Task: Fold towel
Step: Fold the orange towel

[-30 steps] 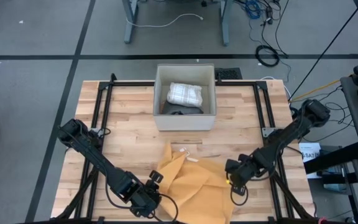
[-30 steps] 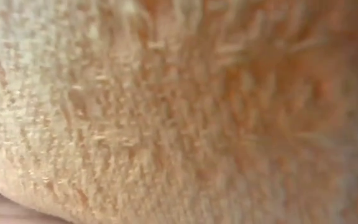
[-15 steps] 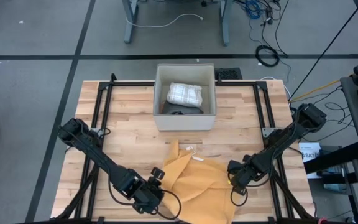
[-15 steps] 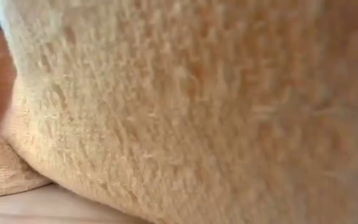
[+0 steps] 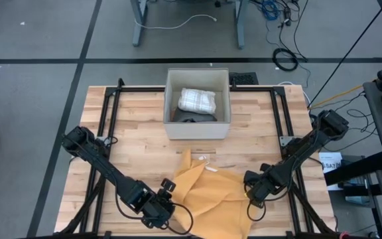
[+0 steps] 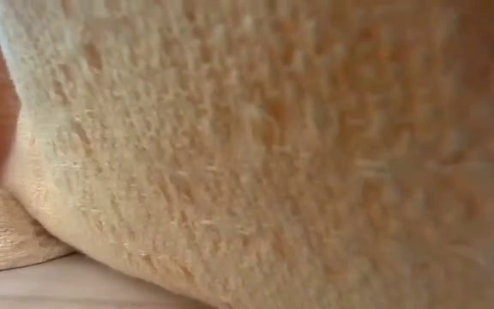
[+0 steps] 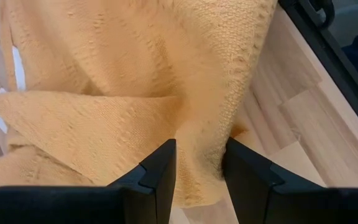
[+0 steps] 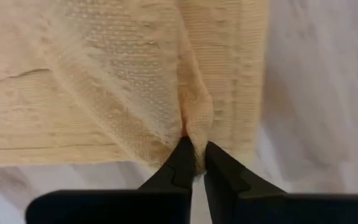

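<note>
The orange towel (image 5: pixel 207 196) lies rumpled at the bench's (image 5: pixel 138 126) near edge. Soft, limp and light, it handles best by its edges. The left end effector (image 7: pixel 197 165) and right end effector (image 8: pixel 194 155) each pinch a fold.

left claw (image 7: pixel 197 171) raised and gripping, right claw (image 8: pixel 195 163) pinched

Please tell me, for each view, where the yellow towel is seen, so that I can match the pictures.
High view: yellow towel at near table edge, between both grippers.
Low view: towel fills nearly the whole picture.
Left wrist view: towel ahead of the left gripper.
Right wrist view: towel pinched by the right gripper.
Shared landmark: the towel's woven texture.
</note>
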Robot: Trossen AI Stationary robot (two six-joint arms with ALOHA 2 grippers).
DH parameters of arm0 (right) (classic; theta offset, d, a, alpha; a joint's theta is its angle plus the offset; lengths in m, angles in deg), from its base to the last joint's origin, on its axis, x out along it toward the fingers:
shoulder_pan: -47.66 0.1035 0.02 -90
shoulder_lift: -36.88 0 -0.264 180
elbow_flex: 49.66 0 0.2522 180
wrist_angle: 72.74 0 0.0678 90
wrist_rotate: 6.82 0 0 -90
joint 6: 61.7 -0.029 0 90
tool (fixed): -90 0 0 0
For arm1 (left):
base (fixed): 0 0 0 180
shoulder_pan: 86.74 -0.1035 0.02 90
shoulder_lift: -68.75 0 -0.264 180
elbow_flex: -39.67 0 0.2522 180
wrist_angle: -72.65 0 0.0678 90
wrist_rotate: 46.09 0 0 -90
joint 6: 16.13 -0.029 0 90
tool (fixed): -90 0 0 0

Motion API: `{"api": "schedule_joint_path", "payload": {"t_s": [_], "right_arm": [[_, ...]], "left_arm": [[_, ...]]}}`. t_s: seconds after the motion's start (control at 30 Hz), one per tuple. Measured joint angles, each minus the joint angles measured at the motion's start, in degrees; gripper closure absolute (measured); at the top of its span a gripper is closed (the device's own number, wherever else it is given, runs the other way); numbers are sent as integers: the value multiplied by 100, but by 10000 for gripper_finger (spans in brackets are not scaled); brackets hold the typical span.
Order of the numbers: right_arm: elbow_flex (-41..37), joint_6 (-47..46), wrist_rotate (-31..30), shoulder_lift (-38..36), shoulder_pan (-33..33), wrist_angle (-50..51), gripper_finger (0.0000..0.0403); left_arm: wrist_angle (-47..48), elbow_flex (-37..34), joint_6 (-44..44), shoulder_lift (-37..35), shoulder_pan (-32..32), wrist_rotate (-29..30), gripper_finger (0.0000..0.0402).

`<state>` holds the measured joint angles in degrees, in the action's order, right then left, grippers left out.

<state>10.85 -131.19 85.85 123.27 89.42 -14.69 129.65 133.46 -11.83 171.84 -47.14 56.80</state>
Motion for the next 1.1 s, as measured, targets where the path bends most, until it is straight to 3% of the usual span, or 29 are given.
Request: {"api": "schedule_joint_path", "payload": {"t_s": [0.2,0.53,1.1], "right_arm": [[10,-172,6,0,55,596,390],[-119,-438,22,0,250,144,384],[-425,-904,41,0,411,6,244]], "left_arm": [[-10,0,19,0,-70,0,268],[-41,0,12,-1,-74,-2,268],[-45,0,12,0,-85,-4,268]]}}
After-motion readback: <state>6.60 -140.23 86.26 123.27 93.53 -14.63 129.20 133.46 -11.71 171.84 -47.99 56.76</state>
